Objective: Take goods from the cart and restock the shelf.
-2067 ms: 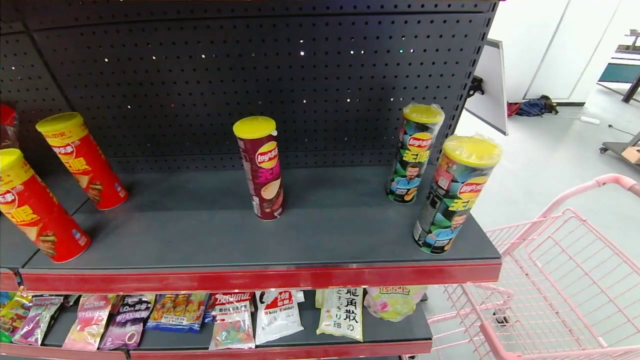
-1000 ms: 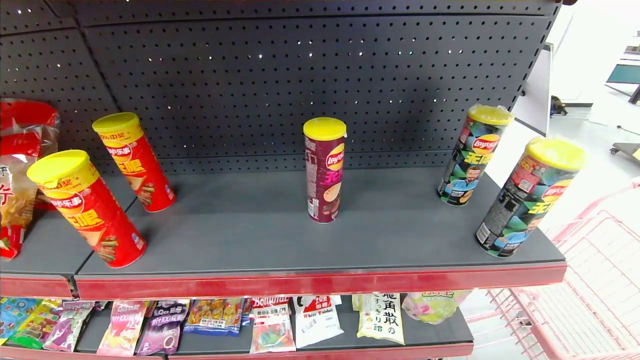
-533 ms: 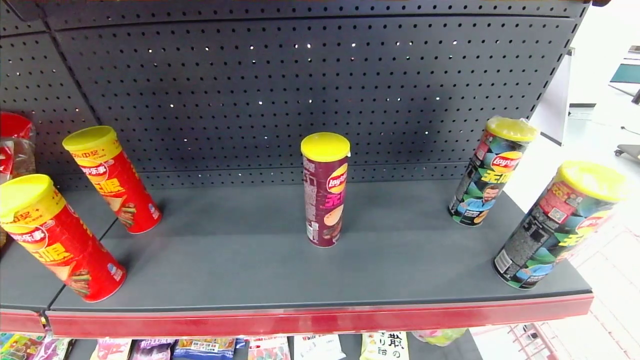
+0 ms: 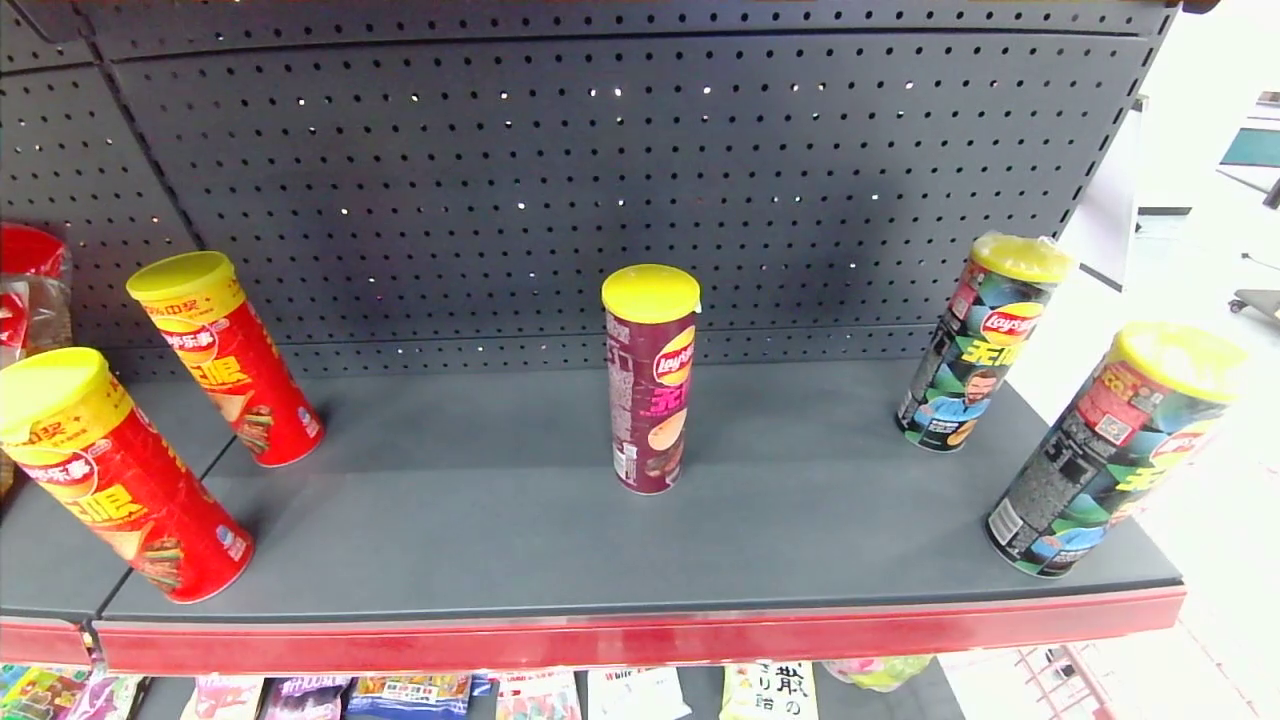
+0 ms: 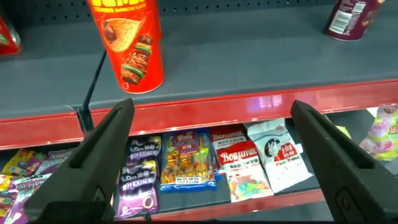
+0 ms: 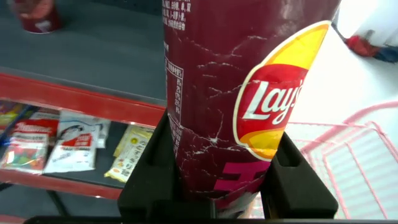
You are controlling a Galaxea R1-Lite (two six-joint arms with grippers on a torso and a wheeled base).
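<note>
A maroon chip can point(image 6: 242, 74) with a yellow-and-red logo stands upright in my right gripper point(image 6: 224, 180), whose fingers are shut on its lower body, in front of the shelf's red front edge point(image 6: 81, 99). A matching maroon can point(image 4: 650, 385) with a yellow lid stands mid-shelf on the dark grey shelf board point(image 4: 480, 520). Left of it stand two red cans point(image 4: 225, 360) point(image 4: 115, 475), right of it two green-black cans point(image 4: 985, 345) point(image 4: 1115, 450). My left gripper point(image 5: 211, 109) hangs open below the shelf edge, near a red can point(image 5: 130, 43), holding nothing.
A pegboard back wall point(image 4: 600, 180) closes the shelf behind. The lower shelf carries several snack bags point(image 5: 186, 165). The pink wire cart point(image 6: 348, 162) stands to the right of the shelving. A bagged red item point(image 4: 25, 285) sits at the far left.
The head camera swung left and upward, so most of the cart slid out of its picture. Over the last half second it holds steady. The cans on the shelf have not moved.
</note>
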